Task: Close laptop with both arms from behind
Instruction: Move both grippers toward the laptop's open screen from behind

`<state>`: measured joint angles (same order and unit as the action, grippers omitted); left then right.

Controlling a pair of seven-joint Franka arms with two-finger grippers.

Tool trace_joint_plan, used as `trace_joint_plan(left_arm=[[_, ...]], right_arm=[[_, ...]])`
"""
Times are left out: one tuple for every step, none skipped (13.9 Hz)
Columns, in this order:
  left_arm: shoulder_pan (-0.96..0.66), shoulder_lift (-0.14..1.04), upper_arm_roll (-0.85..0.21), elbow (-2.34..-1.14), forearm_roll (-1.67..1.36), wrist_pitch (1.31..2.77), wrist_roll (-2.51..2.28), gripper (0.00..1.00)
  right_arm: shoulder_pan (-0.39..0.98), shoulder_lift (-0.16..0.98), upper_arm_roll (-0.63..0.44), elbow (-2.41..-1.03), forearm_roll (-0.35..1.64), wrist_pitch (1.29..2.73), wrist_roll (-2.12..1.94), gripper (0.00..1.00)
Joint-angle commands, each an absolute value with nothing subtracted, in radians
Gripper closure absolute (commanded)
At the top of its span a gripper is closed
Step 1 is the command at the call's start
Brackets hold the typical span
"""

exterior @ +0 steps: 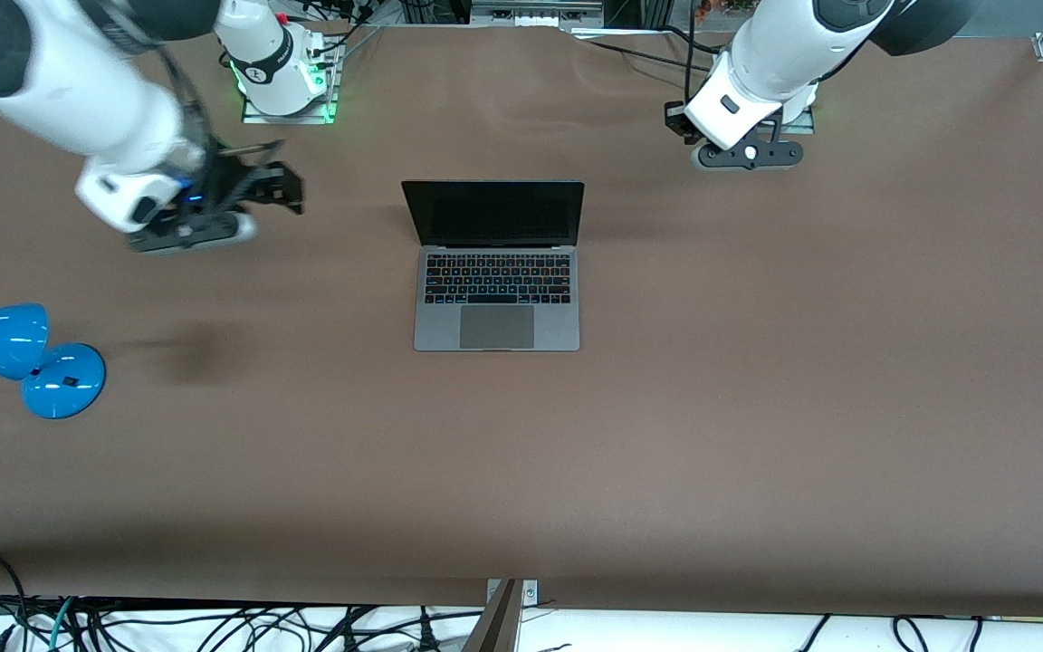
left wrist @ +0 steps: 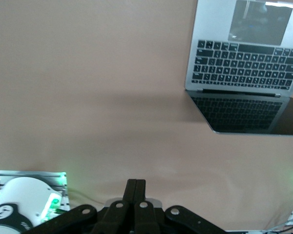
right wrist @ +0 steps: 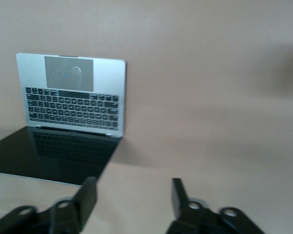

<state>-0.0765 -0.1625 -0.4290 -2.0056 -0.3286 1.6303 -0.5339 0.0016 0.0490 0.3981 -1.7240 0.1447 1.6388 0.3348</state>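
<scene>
The space-grey laptop stands open in the middle of the brown table, its black screen upright and facing the front camera. It also shows in the left wrist view and the right wrist view. My right gripper hangs above the table toward the right arm's end, apart from the laptop. Its fingers are open and empty in the right wrist view. My left gripper hangs above the table near the left arm's base, also apart from the laptop. Its fingers are shut and empty in the left wrist view.
A blue desk lamp lies at the right arm's end of the table, nearer to the front camera than the laptop. The green-lit right arm base stands at the table's back edge. Cables hang below the front edge.
</scene>
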Motion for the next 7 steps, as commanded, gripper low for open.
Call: trace_joint_plan(left_arm=[[-0.074,-0.207,-0.474,-2.094,-0.380,1.710,-0.572,1.00],[-0.074,-0.207,-0.504,-2.115,-0.388,1.742,-0.587,1.00],[-0.072,-0.206,-0.530,-2.134,-0.391,1.774,-0.601,1.00],[-0.074,-0.203,-0.547,-2.152,-0.403,1.805,-0.623,1.00],[-0.074,-0.201,-0.573,-2.170,-0.422,1.834,-0.635,1.00],[-0.074,-0.199,-0.593,-2.186,-0.434,1.860,-0.638,1.00],[-0.074,-0.198,-0.607,-2.198,-0.446,1.876,-0.638,1.00]], right_arm=[[-0.005,0.043,0.494,-1.749,0.155,1.654,0.527,0.65],[-0.002,0.054,0.503,-1.750,0.155,1.654,0.549,0.75],[0.011,0.060,0.506,-1.752,0.156,1.652,0.549,0.83],[0.024,0.069,0.506,-1.758,0.156,1.651,0.549,0.90],[0.043,0.078,0.511,-1.761,0.156,1.651,0.551,0.96],[0.064,0.086,0.512,-1.770,0.156,1.654,0.552,0.99],[0.081,0.097,0.512,-1.781,0.156,1.655,0.552,1.00]])
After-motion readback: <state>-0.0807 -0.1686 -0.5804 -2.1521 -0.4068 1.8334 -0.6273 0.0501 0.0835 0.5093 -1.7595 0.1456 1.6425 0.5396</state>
